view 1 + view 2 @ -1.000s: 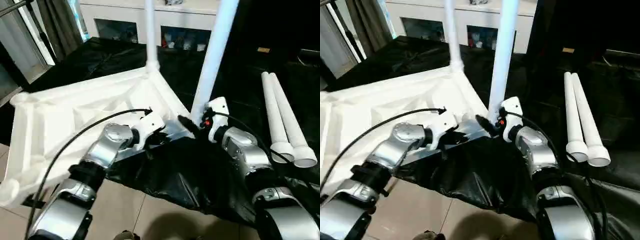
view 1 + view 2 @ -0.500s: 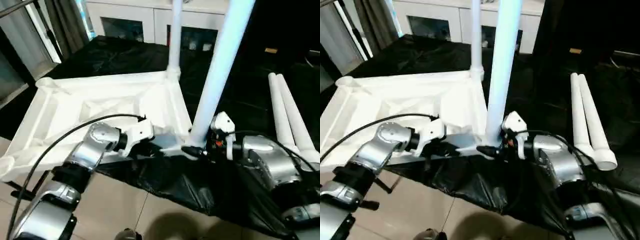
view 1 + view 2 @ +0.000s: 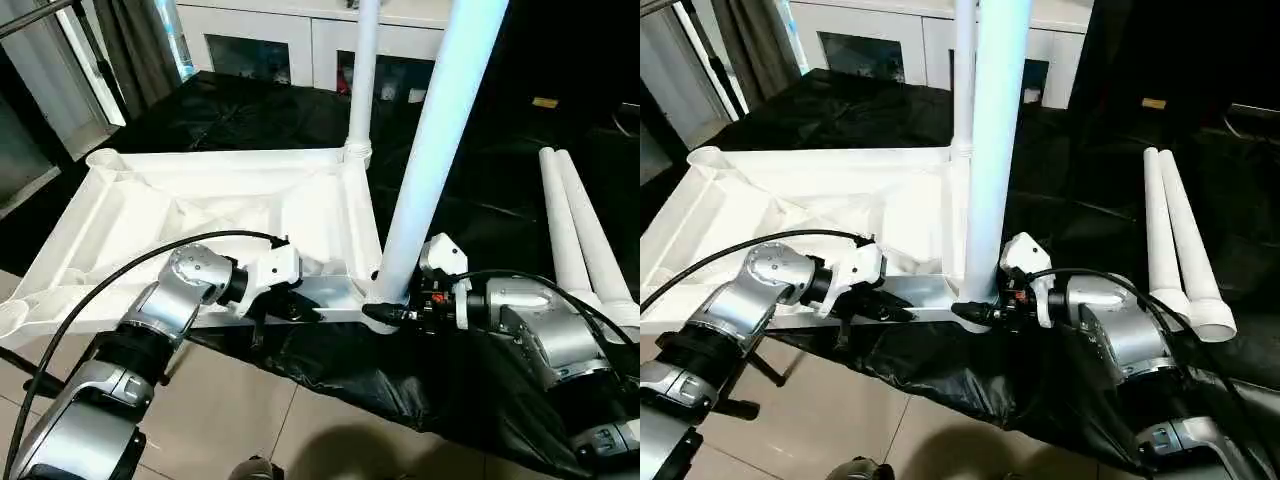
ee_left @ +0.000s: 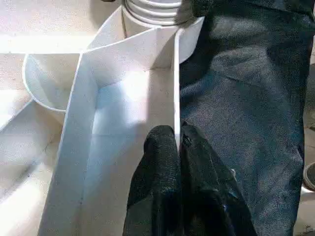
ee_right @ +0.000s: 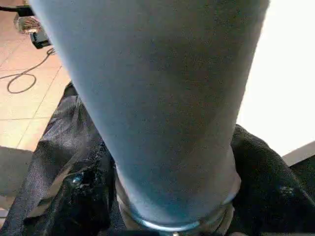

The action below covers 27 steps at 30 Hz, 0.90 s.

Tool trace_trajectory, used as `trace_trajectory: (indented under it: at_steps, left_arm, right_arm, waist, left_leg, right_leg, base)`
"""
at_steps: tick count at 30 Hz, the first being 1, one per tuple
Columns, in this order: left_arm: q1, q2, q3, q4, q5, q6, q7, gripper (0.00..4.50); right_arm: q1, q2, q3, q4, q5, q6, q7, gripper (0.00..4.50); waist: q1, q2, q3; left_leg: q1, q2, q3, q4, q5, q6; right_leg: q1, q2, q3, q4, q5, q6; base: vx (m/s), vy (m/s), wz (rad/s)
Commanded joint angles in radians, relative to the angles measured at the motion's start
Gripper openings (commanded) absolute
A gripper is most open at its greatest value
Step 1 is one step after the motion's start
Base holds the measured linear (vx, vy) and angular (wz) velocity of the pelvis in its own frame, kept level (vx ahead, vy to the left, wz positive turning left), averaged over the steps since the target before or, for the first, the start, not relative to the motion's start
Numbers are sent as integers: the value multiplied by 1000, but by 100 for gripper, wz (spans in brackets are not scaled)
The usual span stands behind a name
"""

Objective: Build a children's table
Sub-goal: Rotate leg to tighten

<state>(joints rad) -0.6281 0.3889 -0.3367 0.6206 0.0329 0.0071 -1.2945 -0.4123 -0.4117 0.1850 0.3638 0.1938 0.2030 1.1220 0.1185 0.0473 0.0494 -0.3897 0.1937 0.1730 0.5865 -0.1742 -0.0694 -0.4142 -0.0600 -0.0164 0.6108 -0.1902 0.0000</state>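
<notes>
The white tabletop (image 3: 200,200) lies underside up on a black cloth. Two white legs stand upright in its right-hand corner sockets, the far leg (image 3: 362,70) and the near leg (image 3: 435,140). Another two legs (image 3: 575,230) lie side by side on the cloth at the right. My left gripper (image 4: 178,142) is shut on the thin near rim (image 4: 176,88) of the tabletop, one finger on each side of it. My right gripper (image 3: 387,313) is low at the near leg's foot, and its black fingers (image 5: 74,196) press on both sides of the tube (image 5: 162,98).
A white cabinet with glass doors (image 3: 260,50) stands behind the work. The black cloth (image 3: 400,380) hangs over the front edge above a tiled floor (image 3: 220,430). A window and dark curtain (image 3: 110,40) are at the far left.
The tabletop has turned. My right gripper has moved to the near leg's foot and its jaws have narrowed around it. My left gripper keeps its hold on the rim.
</notes>
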Motion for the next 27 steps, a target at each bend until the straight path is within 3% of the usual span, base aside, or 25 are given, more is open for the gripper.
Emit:
trace_trajectory:
  at_steps: [1,2,4,7,9,11,13,20,23,27]
  left_arm:
    - [-22,-31,34,16,-25,13,66,0]
    - [-24,-35,37,19,-25,15,74,0]
    - [-52,-86,53,86,8,22,214,0]
    - [-71,-132,60,123,25,31,309,0]
    - [-92,-185,62,152,40,49,400,0]
    - [-98,-198,62,159,45,53,423,0]
    - [-118,-274,57,168,68,85,526,0]
    - [-122,-318,35,174,79,66,542,0]
    - [-116,-315,31,174,85,60,531,0]
    - [-99,-291,29,153,83,48,487,0]
  right_arm:
    - [29,46,-3,25,1,11,-70,277]
    - [29,54,-10,32,0,10,-87,277]
    - [7,125,-72,124,-25,-12,-289,277]
    - [-13,168,-97,188,-47,-30,-417,277]
    - [-43,221,-131,251,-57,-45,-561,277]
    - [-51,235,-140,266,-59,-47,-595,277]
    - [-85,313,-169,302,-54,-45,-714,277]
    - [-117,374,-171,360,-69,-87,-770,277]
    - [-129,383,-189,380,-55,-112,-759,347]
    - [-130,367,-189,355,-46,-110,-716,368]
  waist:
    - [2,-5,-68]
    - [2,-5,-68]
    - [-8,-8,-63]
    - [-16,-8,-60]
    - [-17,-4,-58]
    - [-19,-7,-59]
    - [-20,-4,-58]
    - [-18,-4,-62]
    - [-20,-3,-61]
    - [-21,-3,-61]
  left_leg:
    - [20,30,-3,-59,-179,44]
    - [20,30,-3,-59,-179,44]
    - [24,27,-4,-67,-235,14]
    - [29,26,-7,-73,-275,-14]
    - [31,27,-8,-75,-279,-18]
    - [32,24,-9,-75,-288,-20]
    - [32,24,-9,-75,-285,-17]
    - [25,23,-10,-76,-266,-1]
    - [25,24,-11,-78,-282,0]
    - [24,25,-12,-80,-282,4]
  right_leg:
    - [51,-64,22,-60,-51,-255]
    - [51,-64,22,-60,-51,-255]
    - [49,-67,23,-71,-162,-242]
    - [48,-71,26,-83,-282,-208]
    - [43,-70,27,-86,-284,-199]
    - [46,-70,26,-89,-311,-188]
    - [43,-69,27,-90,-303,-187]
    - [49,-69,26,-86,-247,-184]
    - [48,-71,26,-88,-264,-184]
    - [49,-71,26,-88,-264,-181]
  base:
    - [0,0,0]
    - [0,0,0]
    - [0,0,0]
    - [0,0,0]
    - [0,0,0]
    - [0,0,0]
    - [0,0,0]
    - [0,0,0]
    - [0,0,0]
    - [0,0,0]
